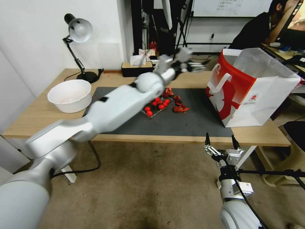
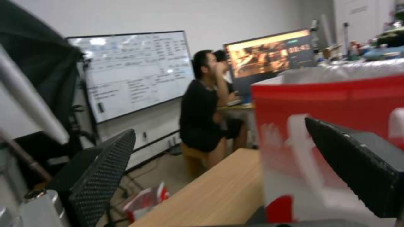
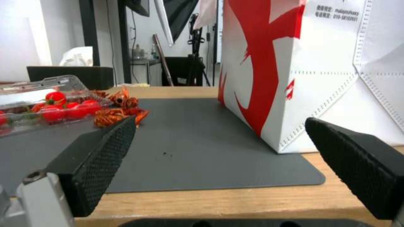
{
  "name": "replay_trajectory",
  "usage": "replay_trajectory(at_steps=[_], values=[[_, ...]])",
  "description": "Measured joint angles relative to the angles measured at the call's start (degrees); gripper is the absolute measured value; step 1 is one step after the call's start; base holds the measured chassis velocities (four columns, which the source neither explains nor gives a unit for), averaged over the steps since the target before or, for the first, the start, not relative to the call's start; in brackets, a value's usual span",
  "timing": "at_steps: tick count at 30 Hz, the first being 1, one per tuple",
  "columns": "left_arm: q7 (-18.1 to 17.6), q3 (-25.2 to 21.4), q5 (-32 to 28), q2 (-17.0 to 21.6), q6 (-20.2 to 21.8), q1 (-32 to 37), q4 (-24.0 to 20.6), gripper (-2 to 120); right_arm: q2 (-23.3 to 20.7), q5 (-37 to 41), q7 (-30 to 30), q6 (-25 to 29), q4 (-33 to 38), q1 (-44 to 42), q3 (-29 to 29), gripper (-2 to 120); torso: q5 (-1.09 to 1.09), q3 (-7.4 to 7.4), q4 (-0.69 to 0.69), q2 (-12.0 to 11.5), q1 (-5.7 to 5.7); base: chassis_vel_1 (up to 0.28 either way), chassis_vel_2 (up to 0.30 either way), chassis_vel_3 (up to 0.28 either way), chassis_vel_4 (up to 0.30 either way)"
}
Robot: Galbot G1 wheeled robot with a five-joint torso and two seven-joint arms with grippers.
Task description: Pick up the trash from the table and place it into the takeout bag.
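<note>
reaching out over the table (image 1: 38, 117), the left arm stretches across the dark grey mat (image 1: 190, 117) with the left gripper (image 1: 192, 66) up in the air near the far edge of the desk, just short of the takeout bag (image 1: 251, 92). its fingers (image 2: 101, 176) are spread wide apart with nothing between them, and from the left wrist you look past them at the red side of the bag close by.

the bag stands upright on the right end of the table, partly on the mat, its mouth open and one white handle hanging down its red face. what is inside cannot be seen from where the head looks.

on the mat, near its middle, sits a clear tray of cherry tomatoes (image 1: 155, 106), and right beside it, toward the bag, lie some crumpled red-orange scraps (image 1: 178, 103). a large white bowl (image 1: 70, 94) rests on the bare wood off the mat's left side, with a black desk lamp (image 1: 77, 47) behind it and a dark tissue box (image 1: 137, 68) along the back edge.

the right gripper (image 1: 222, 141) hangs low in front of the table's near edge, below the bag's corner. its fingers (image 3: 101, 157) also stand well apart, holding nothing, and its wrist camera looks level across the mat at the bag's base and the tomato tray.
</note>
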Motion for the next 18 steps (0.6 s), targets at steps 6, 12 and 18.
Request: replay_trajectory(at_steps=[6, 12, 18], values=[[-0.1, -4.8, 1.1, 8.9, -0.1, 5.8, -5.9, 100, -0.4, 0.0, 0.0, -0.1, 0.2, -0.1, 0.0, 100, -0.01, 0.00, 0.03, 0.0, 0.00, 0.000, 0.000, 0.000, 0.000], [-0.2, -13.1, 2.7, 17.0, -0.1, 15.9, -13.2, 100, -0.4, 0.0, 0.0, -0.1, 0.3, 0.0, -0.4, 100, 0.02, 0.00, 0.00, 0.0, 0.00, 0.000, 0.000, 0.000, 0.000], [-0.4, -22.9, 4.6, 24.2, -0.1, 28.0, -19.3, 100, -0.5, -0.1, -0.1, -0.1, 0.3, 0.4, -1.0, 100, 0.02, 0.00, 0.01, 0.0, -0.01, 0.000, 0.000, 0.000, 0.000]])
